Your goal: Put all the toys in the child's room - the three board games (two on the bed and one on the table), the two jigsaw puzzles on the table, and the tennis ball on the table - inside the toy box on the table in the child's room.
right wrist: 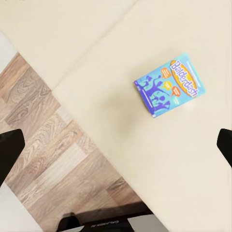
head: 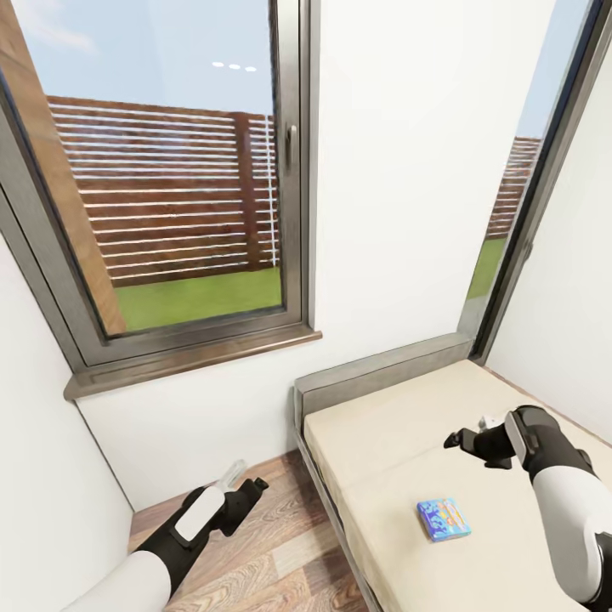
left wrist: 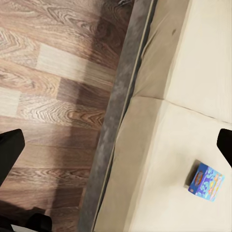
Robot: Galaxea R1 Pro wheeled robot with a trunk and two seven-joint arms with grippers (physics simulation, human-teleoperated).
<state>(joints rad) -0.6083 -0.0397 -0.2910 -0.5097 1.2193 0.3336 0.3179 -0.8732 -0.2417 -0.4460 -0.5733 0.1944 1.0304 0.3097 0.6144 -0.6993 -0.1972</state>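
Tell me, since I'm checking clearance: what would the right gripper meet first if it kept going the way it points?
Probably the bed. The right gripper points down at the mattress, short of the blue board game; its height above is unclear.

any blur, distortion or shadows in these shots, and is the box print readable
Head view: wide-angle bend in the window frame, board game print too small to read. Right wrist view: sharp, lettering on the game legible, soft shadow beside it. Left wrist view: slightly soft, box casts a small shadow on the bed.
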